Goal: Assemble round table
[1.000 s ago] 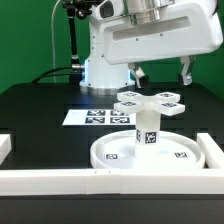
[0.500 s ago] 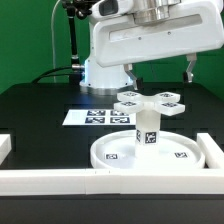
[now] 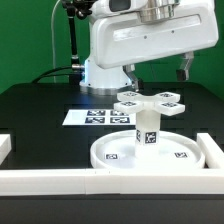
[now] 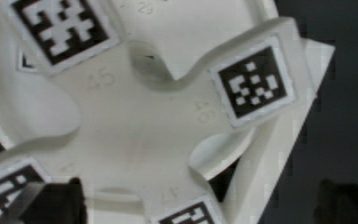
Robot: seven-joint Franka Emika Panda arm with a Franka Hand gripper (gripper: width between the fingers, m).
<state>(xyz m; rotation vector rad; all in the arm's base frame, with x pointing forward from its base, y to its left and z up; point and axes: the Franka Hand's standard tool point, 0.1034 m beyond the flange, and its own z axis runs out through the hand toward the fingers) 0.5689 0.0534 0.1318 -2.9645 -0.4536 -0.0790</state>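
Observation:
The large flat disc [image 3: 115,155] lies on the black table. The short cylinder leg [image 3: 146,128] stands upright on it. The cross-shaped piece [image 3: 150,101] sits on top of the leg. My gripper [image 3: 158,70] hangs above the cross-shaped piece, open and empty, one finger on each side and clear of it. In the wrist view the cross-shaped piece [image 4: 149,110] with its tags fills the picture, and my gripper [image 4: 194,205] shows only as two dark fingertips [image 4: 34,203] at the edge, apart from it.
The marker board [image 3: 92,117] lies flat behind the disc. Long white border bars run along the front [image 3: 50,181] and at the exterior view's right [image 3: 214,150] and left [image 3: 4,147]. The robot's base [image 3: 100,70] stands behind.
My gripper has stayed at the same height above the cross-shaped piece, still open. The table parts have not moved.

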